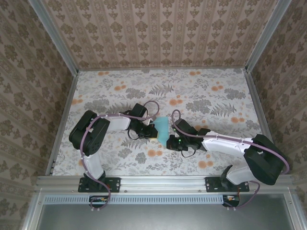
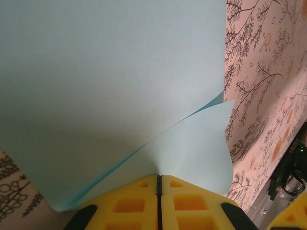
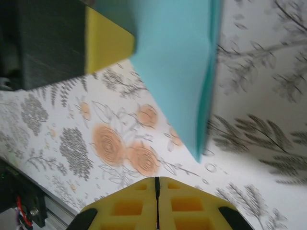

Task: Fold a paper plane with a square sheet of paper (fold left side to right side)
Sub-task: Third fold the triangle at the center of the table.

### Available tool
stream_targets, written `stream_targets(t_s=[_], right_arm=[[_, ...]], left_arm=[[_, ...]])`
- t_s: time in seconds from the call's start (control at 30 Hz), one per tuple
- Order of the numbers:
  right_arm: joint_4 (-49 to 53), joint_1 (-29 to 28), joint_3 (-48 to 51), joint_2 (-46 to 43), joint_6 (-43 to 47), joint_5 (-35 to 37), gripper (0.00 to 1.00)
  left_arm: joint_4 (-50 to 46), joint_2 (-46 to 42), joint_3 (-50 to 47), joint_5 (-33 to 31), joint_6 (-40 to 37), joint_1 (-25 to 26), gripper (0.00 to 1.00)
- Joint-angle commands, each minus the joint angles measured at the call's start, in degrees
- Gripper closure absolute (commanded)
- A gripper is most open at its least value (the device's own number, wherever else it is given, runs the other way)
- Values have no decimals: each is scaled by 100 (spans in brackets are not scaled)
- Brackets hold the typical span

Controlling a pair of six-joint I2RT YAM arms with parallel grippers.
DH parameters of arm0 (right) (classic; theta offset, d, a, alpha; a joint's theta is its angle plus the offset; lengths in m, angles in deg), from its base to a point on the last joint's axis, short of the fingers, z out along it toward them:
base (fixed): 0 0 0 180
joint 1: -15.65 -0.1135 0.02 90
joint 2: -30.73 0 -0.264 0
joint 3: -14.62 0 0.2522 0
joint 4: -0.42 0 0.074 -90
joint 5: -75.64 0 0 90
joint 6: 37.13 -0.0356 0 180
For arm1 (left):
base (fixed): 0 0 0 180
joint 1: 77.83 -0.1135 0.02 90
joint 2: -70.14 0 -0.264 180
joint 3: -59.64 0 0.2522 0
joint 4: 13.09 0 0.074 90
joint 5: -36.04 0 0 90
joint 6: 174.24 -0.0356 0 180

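Here, my left gripper point(image 2: 159, 181) is pressed together on the edge of the sheet of paper point(image 2: 110, 81), which is thin, smooth and light cyan, its two layers curving apart. My right gripper point(image 3: 157, 184) is closed on nothing, near the sheet's pointed corner, above the floral table point(image 1: 206, 91). My left wrist view cuts off the sheet's upper edges.

Cyan paper point(image 1: 163, 126) between left hand point(image 1: 153, 133), right hand point(image 1: 169, 142), on floral table point(image 1: 216, 96).

One thin light cyan-blue paper sheet point(image 1: 162, 127). Two white-and-black robot arms: left arm point(image 1: 117, 123), right arm point(image 1: 223, 143). One floral-patterned tabletop point(image 1: 201, 91).
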Motion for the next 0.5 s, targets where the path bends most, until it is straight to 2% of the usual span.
stream_targets(t_s=[0.0,0.2,0.47], right_arm=[[-36,-13,-325,454,185,162,93],[-72,22,-606,1067,58,282,93],[-23,90,-393,1224,-156,234,93]], left_arm=[[-391,259,-67,-507,-98,35,91],[-395,245,-60,-493,-86,44,91],[-404,217,-29,-499,-87,40,91]])
